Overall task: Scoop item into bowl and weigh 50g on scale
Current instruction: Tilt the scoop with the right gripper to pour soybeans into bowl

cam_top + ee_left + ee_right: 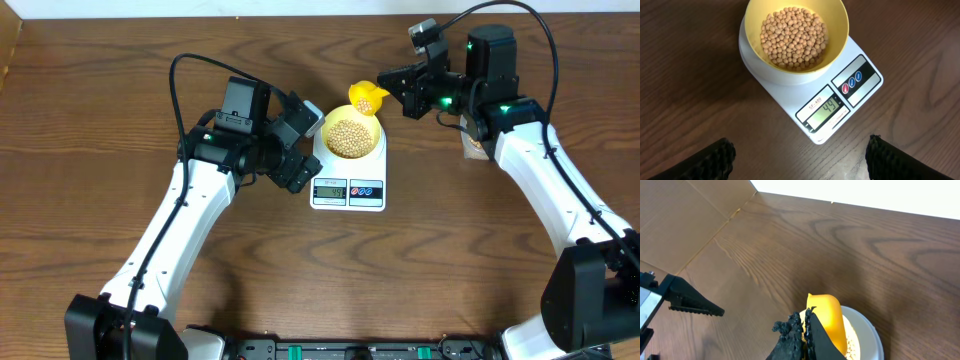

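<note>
Left wrist view: bowl (840, 42) sits on the scale (865, 87) with beans (792, 37) heaped inside. Both lie ahead of my left fingers (715, 160), centred between them and well apart from either. Those fingers are spread wide, gripping nothing and touching nothing, over bare desk (690, 90). Display (829, 107) faces me and reads 49.

Overhead: left fingers sit off the scale's left side, one near the bowl, the other near the display corner.

Right wrist view: right fingers (800, 335) are pressed together, clamped on the scoop (827, 317). The scoop hangs at the bowl's far rim, just beside the beans. I cannot tell whether it touches the rim.
</note>
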### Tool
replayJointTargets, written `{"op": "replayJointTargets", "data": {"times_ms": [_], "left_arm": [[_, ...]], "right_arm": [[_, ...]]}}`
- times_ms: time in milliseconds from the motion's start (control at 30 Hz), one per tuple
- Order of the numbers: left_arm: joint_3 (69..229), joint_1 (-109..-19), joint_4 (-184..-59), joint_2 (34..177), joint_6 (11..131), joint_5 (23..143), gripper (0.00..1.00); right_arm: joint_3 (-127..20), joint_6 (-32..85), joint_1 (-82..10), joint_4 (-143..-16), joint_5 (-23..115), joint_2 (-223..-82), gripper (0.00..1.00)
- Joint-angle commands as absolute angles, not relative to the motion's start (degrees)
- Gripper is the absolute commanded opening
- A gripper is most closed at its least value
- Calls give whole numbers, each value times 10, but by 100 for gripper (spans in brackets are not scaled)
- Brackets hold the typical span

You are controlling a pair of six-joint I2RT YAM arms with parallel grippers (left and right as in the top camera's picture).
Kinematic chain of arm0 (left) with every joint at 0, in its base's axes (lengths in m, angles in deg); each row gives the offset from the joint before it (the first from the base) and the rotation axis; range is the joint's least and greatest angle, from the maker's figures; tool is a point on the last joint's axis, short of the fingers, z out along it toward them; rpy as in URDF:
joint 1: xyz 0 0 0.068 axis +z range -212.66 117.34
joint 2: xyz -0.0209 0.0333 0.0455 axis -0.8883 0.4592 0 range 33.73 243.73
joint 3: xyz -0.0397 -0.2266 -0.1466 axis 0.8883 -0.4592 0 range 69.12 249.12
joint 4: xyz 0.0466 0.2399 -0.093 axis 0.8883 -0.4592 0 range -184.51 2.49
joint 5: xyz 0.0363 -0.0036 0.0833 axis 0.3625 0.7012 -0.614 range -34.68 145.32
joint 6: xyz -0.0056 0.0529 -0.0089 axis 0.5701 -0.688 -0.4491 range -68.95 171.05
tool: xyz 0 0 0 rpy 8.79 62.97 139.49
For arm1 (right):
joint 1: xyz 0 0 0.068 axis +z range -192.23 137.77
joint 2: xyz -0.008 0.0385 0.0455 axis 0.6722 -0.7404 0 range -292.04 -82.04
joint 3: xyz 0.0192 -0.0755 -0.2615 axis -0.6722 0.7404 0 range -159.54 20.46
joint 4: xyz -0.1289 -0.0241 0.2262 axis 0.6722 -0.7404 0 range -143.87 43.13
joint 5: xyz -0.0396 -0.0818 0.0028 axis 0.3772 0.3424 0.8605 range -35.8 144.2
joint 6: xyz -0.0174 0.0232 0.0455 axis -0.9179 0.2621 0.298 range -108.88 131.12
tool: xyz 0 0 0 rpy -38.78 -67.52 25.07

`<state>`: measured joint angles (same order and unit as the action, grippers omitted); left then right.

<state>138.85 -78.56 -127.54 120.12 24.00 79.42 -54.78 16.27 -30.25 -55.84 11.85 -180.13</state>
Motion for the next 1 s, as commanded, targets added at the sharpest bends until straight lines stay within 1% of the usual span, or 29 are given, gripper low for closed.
{"op": "replayJointTargets", "data": {"times_ms": [0, 133, 300, 433, 567, 967], "left_arm": [[1382, -783, -1275, 1199, 236, 802, 86], [1382, -783, -1275, 1199, 236, 802, 86], [1382, -783, -1275, 1199, 236, 802, 86], [1382, -783, -1275, 1199, 236, 802, 86], [1382, -783, -1275, 1199, 236, 802, 86], [1382, -783, -1275, 1199, 236, 802, 86]], "right_arm": [[-548, 153, -298, -556, 118, -1787, 1], [-548, 152, -298, -576, 119, -1787, 1], [-548, 147, -298, -557, 121, -1787, 1], [-548, 146, -298, -583, 121, -1787, 1], [-548, 147, -298, -560, 121, -1787, 1], [-548, 147, -298, -570, 121, -1787, 1]]}}
